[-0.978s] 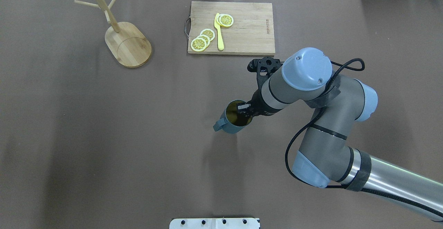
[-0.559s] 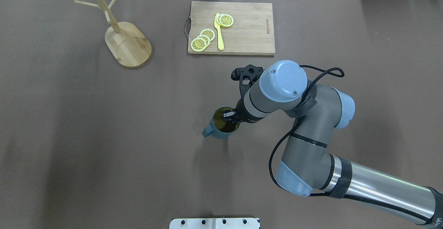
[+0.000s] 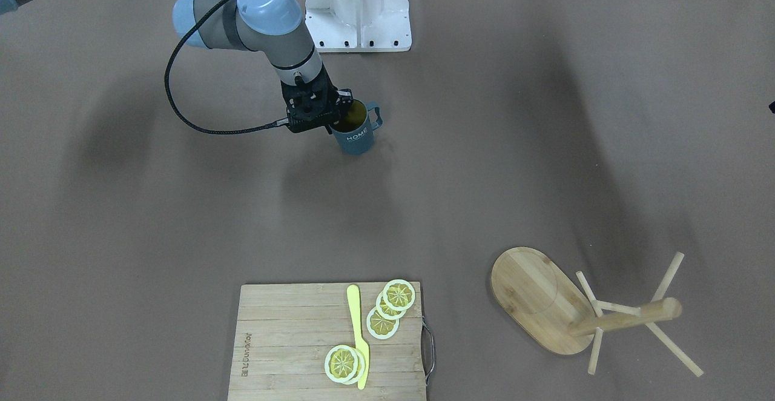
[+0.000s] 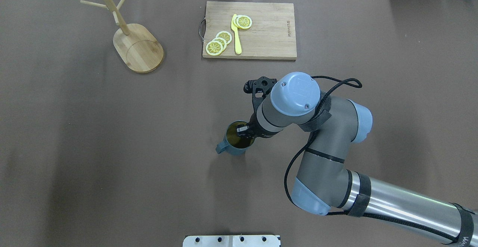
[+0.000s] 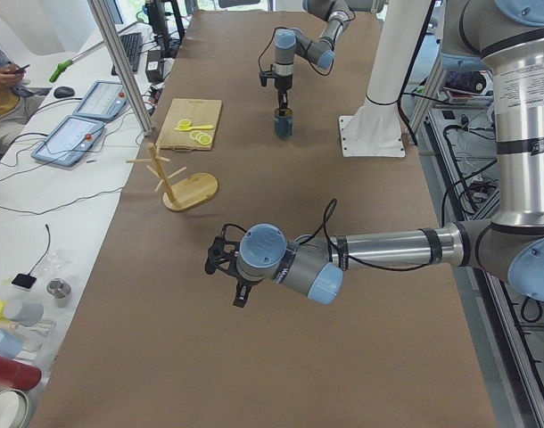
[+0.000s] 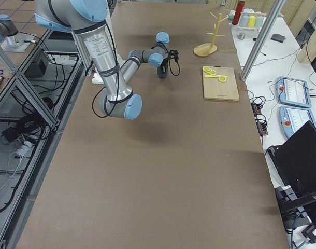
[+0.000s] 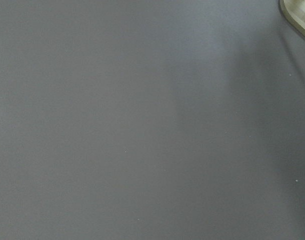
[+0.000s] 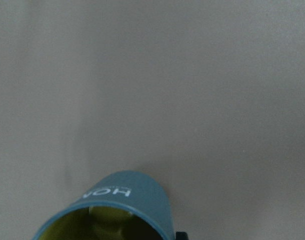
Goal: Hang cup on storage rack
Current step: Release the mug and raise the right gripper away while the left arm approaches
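The cup (image 4: 234, 144) is dark slate-blue with an olive inside and a white "HOME" on its side (image 3: 356, 135). My right gripper (image 4: 245, 130) is shut on its rim, one finger inside, and holds it upright above the table near the middle. The handle points away from the arm. The right wrist view shows the cup's rim (image 8: 123, 195). The storage rack (image 4: 139, 48), a bamboo mug tree, stands far left at the back, with bare pegs. My left gripper (image 5: 239, 292) shows only in the exterior left view, over bare table; I cannot tell if it is open or shut.
A wooden cutting board (image 4: 269, 34) with lemon slices (image 4: 218, 42) and a yellow knife (image 4: 236, 34) lies at the back centre. The white robot base plate (image 4: 231, 240) is at the near edge. The rack's base edge shows in the left wrist view (image 7: 300, 15).
My right arm has carried the cup to the left and closer to the robot's side of the table. The grip on the rim is unchanged.
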`<action>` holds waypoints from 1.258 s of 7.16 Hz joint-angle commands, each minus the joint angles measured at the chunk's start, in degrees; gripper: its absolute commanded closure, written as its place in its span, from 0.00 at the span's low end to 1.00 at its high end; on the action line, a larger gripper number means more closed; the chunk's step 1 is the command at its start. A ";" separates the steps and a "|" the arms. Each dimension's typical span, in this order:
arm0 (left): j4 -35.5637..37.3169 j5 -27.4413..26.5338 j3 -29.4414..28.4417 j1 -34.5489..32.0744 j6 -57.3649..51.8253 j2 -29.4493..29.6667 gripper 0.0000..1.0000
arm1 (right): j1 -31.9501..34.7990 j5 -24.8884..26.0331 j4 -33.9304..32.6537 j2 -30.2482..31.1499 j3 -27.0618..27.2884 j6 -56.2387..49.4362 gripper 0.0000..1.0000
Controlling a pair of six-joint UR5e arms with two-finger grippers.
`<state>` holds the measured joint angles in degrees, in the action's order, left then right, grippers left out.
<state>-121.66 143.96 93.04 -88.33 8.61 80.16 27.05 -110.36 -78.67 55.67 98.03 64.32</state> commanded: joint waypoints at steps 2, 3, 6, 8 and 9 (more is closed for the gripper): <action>-0.07 0.09 0.12 0.00 0.00 0.09 0.02 | -0.24 0.92 0.10 -0.30 0.05 0.02 0.25; -0.68 0.09 0.12 0.08 -0.09 0.44 0.02 | -0.24 1.28 0.10 -0.56 0.23 0.02 0.00; -11.46 2.97 0.12 3.06 6.18 0.00 0.02 | 4.65 -3.34 -0.08 0.05 2.25 -0.16 0.00; -29.85 2.91 0.30 11.47 21.73 2.36 0.02 | 11.07 -8.90 0.27 2.68 2.77 -1.13 0.00; -36.91 2.91 0.30 15.08 28.93 4.55 0.03 | 13.45 -11.00 0.45 4.69 3.74 -1.13 0.00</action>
<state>-148.90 146.83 93.31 -77.94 28.65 82.53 37.25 -118.63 -78.43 58.24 100.84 63.34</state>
